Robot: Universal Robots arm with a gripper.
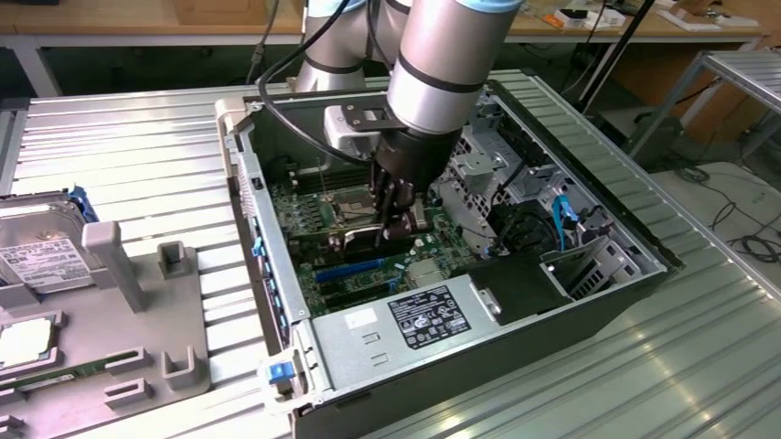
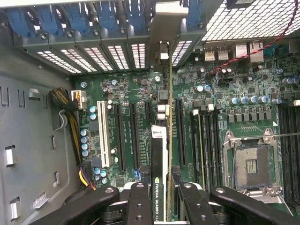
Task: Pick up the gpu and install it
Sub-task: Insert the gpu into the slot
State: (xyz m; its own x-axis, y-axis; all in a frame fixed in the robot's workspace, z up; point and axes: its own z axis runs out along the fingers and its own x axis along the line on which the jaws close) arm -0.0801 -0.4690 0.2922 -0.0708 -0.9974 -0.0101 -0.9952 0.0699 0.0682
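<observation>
The gpu [image 2: 159, 154] stands on edge inside the open computer case [image 1: 488, 366], a thin dark card with an NVIDIA label along its rim. Its silver bracket end [image 2: 161, 33] reaches the row of rear slot openings. My gripper [image 2: 161, 206] is shut on the card, with a black finger [image 2: 139, 204] on either side. In the exterior view the gripper [image 1: 397, 219] hangs low over the green motherboard [image 1: 305, 215], and the gpu [image 1: 366, 236] sits between its fingers just above the board. Whether the card sits in a slot I cannot tell.
Black expansion slots [image 2: 119, 136] and a white slot [image 2: 101, 133] flank the card. A CPU socket [image 2: 251, 164] and a power supply [image 1: 403, 320] are nearby, with cables [image 2: 65, 108] along the case wall. At the exterior view's left, a grey fixture holds a hard drive [image 1: 37, 247].
</observation>
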